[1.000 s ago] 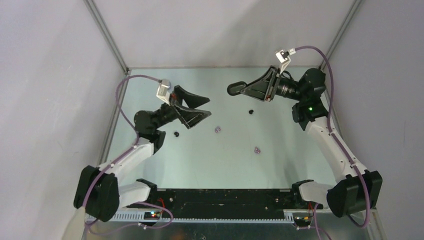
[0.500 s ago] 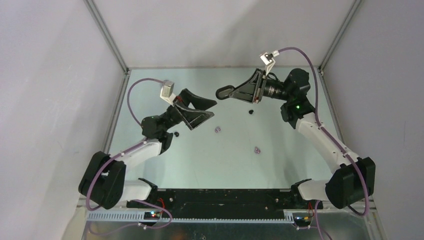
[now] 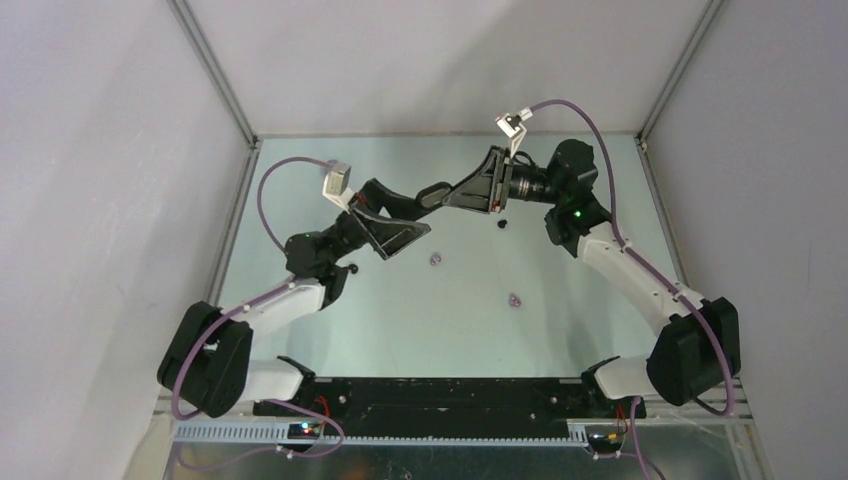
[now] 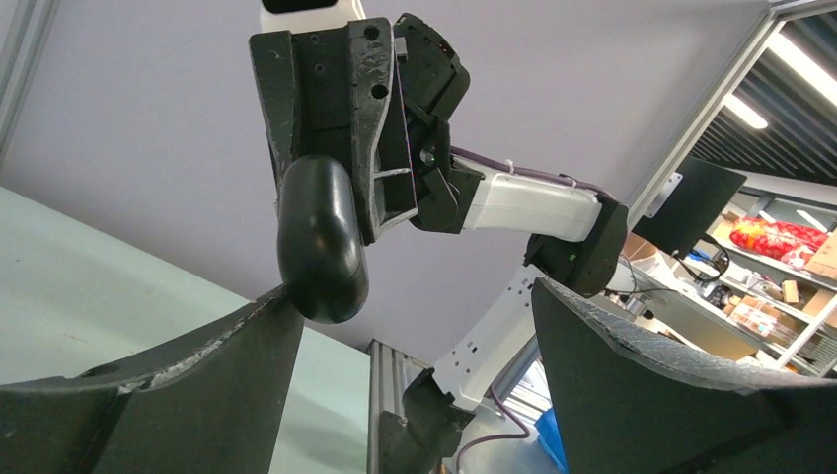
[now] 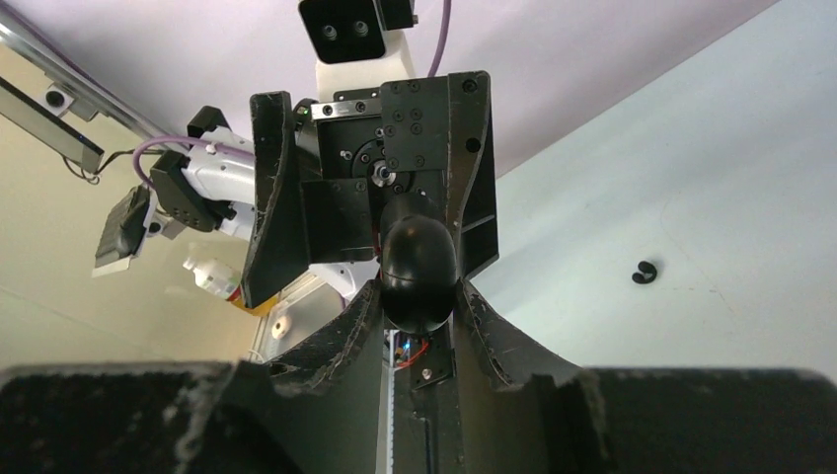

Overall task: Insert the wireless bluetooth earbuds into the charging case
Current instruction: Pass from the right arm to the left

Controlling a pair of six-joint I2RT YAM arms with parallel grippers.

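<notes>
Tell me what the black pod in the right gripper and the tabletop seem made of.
Charging case: probably moulded plastic, smooth semi-gloss black; soft highlights curve over its rounded shell. Table: pale green sheet with a dull sheen, perhaps painted metal or laminate; the look leaves it open.

Glossy black case (image 3: 432,192), 2 black earbuds (image 3: 352,267) (image 3: 502,223), 2 lilac earbuds (image 3: 435,260) (image 3: 515,299), pale green table (image 3: 560,300).

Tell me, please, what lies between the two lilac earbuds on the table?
Nothing but bare table. The top view shows an empty stretch from the left lilac earbud to the right lilac earbud.
</notes>
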